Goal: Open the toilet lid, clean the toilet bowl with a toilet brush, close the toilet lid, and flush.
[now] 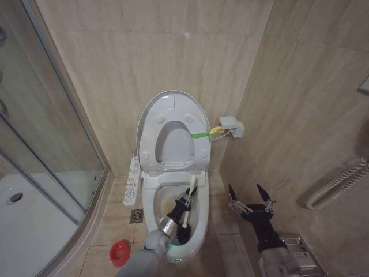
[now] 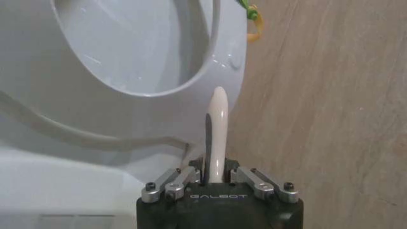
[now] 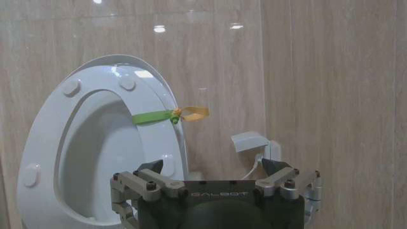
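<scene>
— Red holder cup sits nearest, on the floor tiles left of the toilet bowl, doesn't it?

— Yes — and just past it the left gripper reaches into the bowl, jaws clamped on the white handle of the toilet brush, whose dark head sits low inside the basin.

— The right gripper?

— It hangs beside the bowl to the right, jaws spread wide, gripping nothing.

— Farther back?

— The seat and toilet lid stand raised against the beige wall — a green band crosses the seat's edge, by a white wall box.
</scene>
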Controlling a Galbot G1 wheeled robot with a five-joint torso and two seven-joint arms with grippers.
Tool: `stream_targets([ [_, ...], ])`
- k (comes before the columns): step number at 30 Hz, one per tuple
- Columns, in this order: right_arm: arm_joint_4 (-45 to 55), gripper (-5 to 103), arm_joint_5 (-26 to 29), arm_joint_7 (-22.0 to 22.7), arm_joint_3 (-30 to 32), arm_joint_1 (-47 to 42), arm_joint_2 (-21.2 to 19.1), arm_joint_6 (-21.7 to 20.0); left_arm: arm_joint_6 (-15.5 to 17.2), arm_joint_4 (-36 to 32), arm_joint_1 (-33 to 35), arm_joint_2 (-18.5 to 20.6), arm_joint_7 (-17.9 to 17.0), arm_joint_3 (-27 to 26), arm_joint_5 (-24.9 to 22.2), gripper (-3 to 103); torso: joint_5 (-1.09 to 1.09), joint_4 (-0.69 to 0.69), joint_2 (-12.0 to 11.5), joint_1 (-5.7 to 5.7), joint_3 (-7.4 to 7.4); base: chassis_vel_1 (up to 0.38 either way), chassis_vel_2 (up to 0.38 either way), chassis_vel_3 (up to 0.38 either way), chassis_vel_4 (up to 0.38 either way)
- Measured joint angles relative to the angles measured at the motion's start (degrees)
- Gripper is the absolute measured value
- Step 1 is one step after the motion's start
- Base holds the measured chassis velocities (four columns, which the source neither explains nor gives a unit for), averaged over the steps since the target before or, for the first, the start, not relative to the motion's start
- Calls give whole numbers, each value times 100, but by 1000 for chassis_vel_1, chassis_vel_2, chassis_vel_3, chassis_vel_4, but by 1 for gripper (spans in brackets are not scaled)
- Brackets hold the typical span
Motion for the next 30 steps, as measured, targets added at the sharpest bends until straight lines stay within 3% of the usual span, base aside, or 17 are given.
stream_targets([
  [15,0,100,0,0,0,0,0,0,170,-972,564,989,-123,-12,-58,21,-2,0,0,0,0,0,0,0,0],
  [30,0,100,0,0,0,0,0,0,159,-1466,1235,1156,-135,-472,121,21,-1,0,0,0,-1,0,0,0,0],
])
